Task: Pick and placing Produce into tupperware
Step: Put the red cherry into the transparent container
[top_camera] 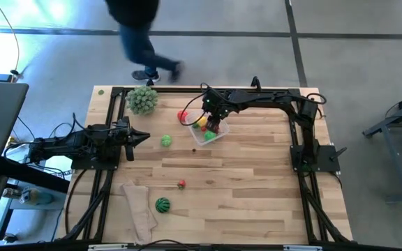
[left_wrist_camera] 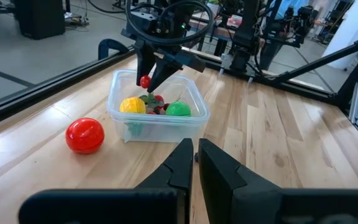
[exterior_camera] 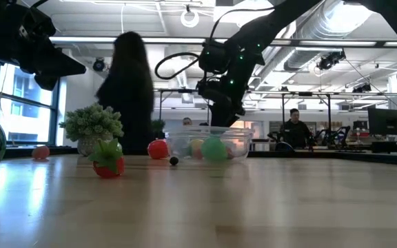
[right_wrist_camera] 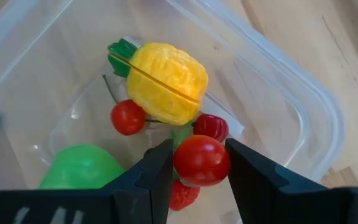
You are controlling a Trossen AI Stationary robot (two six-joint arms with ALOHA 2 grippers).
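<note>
The clear tupperware [top_camera: 209,132] stands on the table's far middle. It holds a yellow fruit [right_wrist_camera: 166,81], a green ball [left_wrist_camera: 178,109] and small red pieces. My right gripper [right_wrist_camera: 201,165] hangs over it, shut on a small red round fruit [right_wrist_camera: 202,160]. At the left of the table my left gripper [left_wrist_camera: 196,158] is shut and holds nothing. Loose produce rests on the wood: a red ball [top_camera: 182,116], a green ball [top_camera: 166,141], a strawberry [top_camera: 181,184], a striped watermelon ball [top_camera: 162,205] and a tiny dark berry [top_camera: 194,148]. My right gripper pinches the small red fruit by its two opposite sides [right_wrist_camera: 180,163] between the free ends of its two fingers [left_wrist_camera: 159,73]. The fingers slant steeply down from the table's right. The fruit hangs clear above the tupperware's contents [left_wrist_camera: 145,81].
A pale-green leafy ball [top_camera: 142,99] stands at the far left and a beige cloth [top_camera: 138,209] lies at the near left. A black frame [top_camera: 295,118] runs around the table. A person [top_camera: 142,35] walks past the far edge.
</note>
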